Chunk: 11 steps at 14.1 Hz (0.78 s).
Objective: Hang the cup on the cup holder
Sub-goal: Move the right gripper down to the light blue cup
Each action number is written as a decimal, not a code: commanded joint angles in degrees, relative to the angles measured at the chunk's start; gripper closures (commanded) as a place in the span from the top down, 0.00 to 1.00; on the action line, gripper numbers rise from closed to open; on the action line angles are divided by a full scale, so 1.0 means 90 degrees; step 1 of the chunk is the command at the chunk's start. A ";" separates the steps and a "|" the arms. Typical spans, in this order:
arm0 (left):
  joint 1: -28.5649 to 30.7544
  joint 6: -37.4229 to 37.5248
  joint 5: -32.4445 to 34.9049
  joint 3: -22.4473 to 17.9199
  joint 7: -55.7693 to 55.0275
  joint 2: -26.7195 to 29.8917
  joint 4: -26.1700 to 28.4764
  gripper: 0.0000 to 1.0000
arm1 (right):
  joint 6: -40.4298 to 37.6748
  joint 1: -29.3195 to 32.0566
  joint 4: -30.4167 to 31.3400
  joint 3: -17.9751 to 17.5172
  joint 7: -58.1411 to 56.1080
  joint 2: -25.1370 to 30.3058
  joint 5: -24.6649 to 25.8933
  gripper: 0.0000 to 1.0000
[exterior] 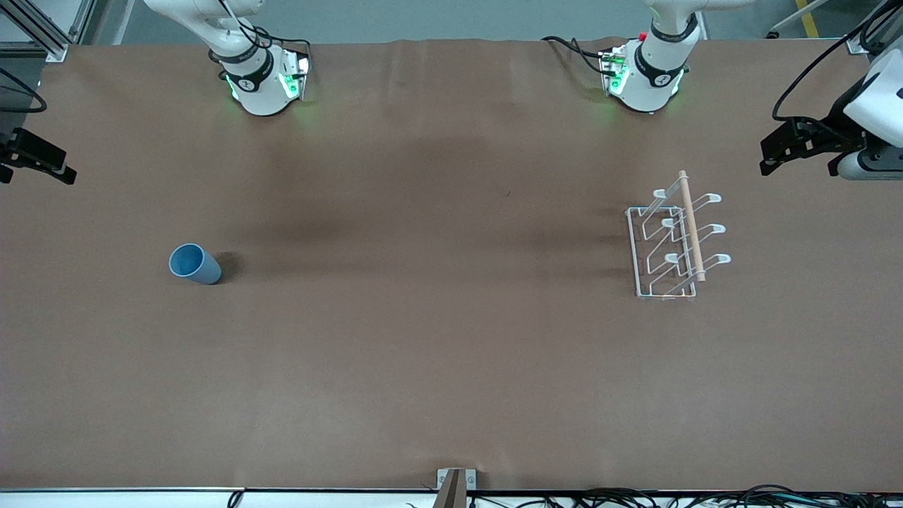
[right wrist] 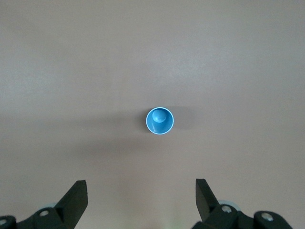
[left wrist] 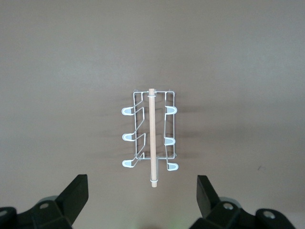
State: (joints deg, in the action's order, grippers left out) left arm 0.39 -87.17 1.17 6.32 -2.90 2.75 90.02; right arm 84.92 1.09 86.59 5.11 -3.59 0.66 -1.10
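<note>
Where the front camera looks down across the brown table (exterior: 437,339), I find the cup (exterior: 194,264) standing upright, mouth up, toward the right arm's end, at about nine o'clock from the table's middle. The cup holder (exterior: 670,247) sits toward the left arm's end, at about three o'clock, well apart from the cup, its wooden rod (exterior: 691,224) running along the top of the white wire frame. The left gripper (exterior: 779,149) hangs in the air at the table's edge, at roughly two o'clock from the holder. The right gripper (exterior: 35,159) shows at the other edge, around ten o'clock from the cup.

On my left wrist feed, the left gripper (left wrist: 142,198) has its fingers (left wrist: 76,195) spread wide and holds nothing; the cup holder (left wrist: 150,136) lies between and above them at twelve o'clock, all six prongs bare.

On my right wrist feed, the right gripper (right wrist: 140,200) is likewise spread and empty, with the cup (right wrist: 160,120) seen from straight above at twelve o'clock, untouched.
</note>
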 commanded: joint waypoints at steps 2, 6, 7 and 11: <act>0.0035 0.0057 -0.0051 0.0001 0.0127 -0.0042 -0.0168 1.00 | -0.0022 0.0093 0.0018 -0.0030 -0.0060 0.0005 -0.0063 1.00; 0.0035 0.0057 -0.0042 0.0001 0.0137 -0.0091 -0.0217 1.00 | 0.0095 0.0103 0.0008 -0.0030 -0.0070 -0.0004 -0.0092 1.00; 0.0035 0.0057 -0.0042 -0.0008 0.0137 -0.0091 -0.0217 1.00 | 0.0124 0.0094 0.0027 -0.0021 -0.0079 -0.0014 -0.0092 1.00; 0.0035 0.0057 -0.0051 -0.0028 0.0147 -0.0101 -0.0217 1.00 | 0.0981 0.0277 0.0893 -0.0030 -0.0070 -0.0024 -0.0102 1.00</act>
State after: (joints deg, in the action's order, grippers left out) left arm 0.42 -87.21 1.17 6.14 -2.86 2.57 89.66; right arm 89.09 1.27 89.25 5.19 -3.60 0.18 -1.10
